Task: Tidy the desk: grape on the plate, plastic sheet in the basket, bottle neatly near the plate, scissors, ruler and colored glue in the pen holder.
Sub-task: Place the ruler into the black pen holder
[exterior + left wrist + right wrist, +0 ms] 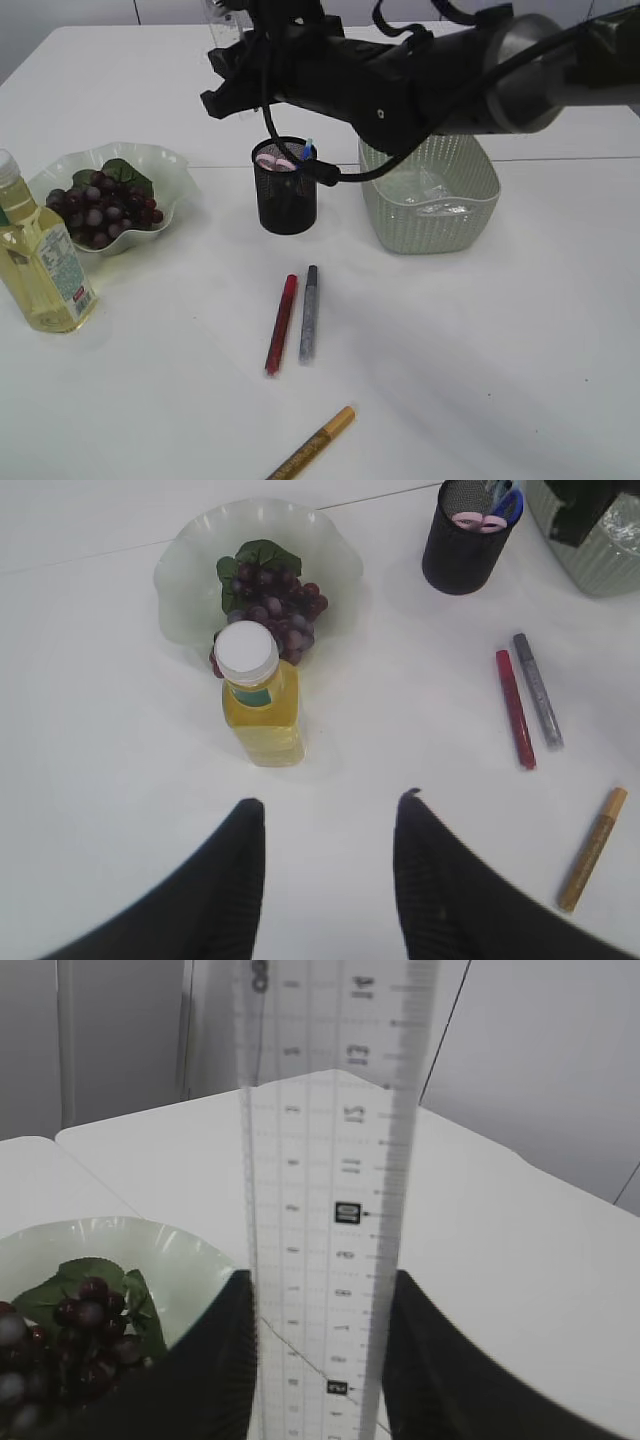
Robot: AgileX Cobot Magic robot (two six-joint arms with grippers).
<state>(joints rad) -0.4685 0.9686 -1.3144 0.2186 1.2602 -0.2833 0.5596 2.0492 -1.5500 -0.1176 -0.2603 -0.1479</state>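
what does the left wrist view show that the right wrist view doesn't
Only the left wrist view shows the bottle standing beside the plate, the black pen holder with scissors inside, and three glue pens lying on the table: red, silver and gold. It also shows the left gripper open and empty.

Only the right wrist view shows the clear ruler, held upright between the right gripper's jaws.

Both show the plate with the grapes on it.
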